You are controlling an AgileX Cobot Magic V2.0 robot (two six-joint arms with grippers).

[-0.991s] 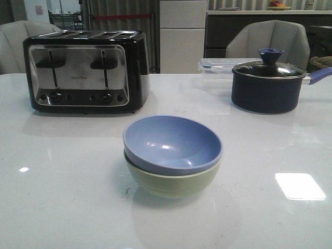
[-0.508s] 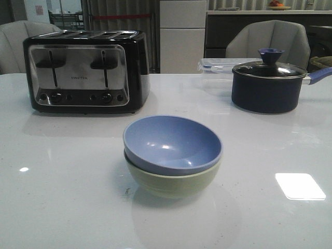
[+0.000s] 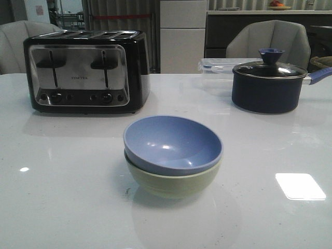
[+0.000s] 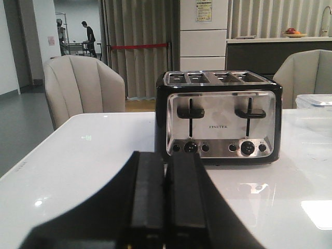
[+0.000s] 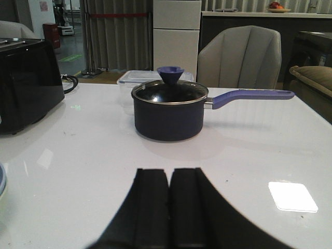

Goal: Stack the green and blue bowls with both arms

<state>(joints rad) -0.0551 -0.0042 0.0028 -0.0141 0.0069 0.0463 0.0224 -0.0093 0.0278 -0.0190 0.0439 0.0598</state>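
The periwinkle blue bowl (image 3: pixel 173 142) sits nested inside the pale sage green bowl (image 3: pixel 174 181) in the middle of the white table (image 3: pixel 62 197), upright. No arm shows in the front view. My left gripper (image 4: pixel 166 158) is shut and empty, low over the table in front of the toaster. My right gripper (image 5: pixel 169 174) is shut and empty, low over the table in front of the navy pot. A sliver of the bowls' rim (image 5: pixel 1 184) shows at the edge of the right wrist view.
A black and steel toaster (image 3: pixel 83 70) stands at the back left, also in the left wrist view (image 4: pixel 220 116). A dark navy pot with glass lid (image 3: pixel 267 83) and a clear plastic box (image 3: pixel 218 65) stand at the back right. Chairs stand behind the table.
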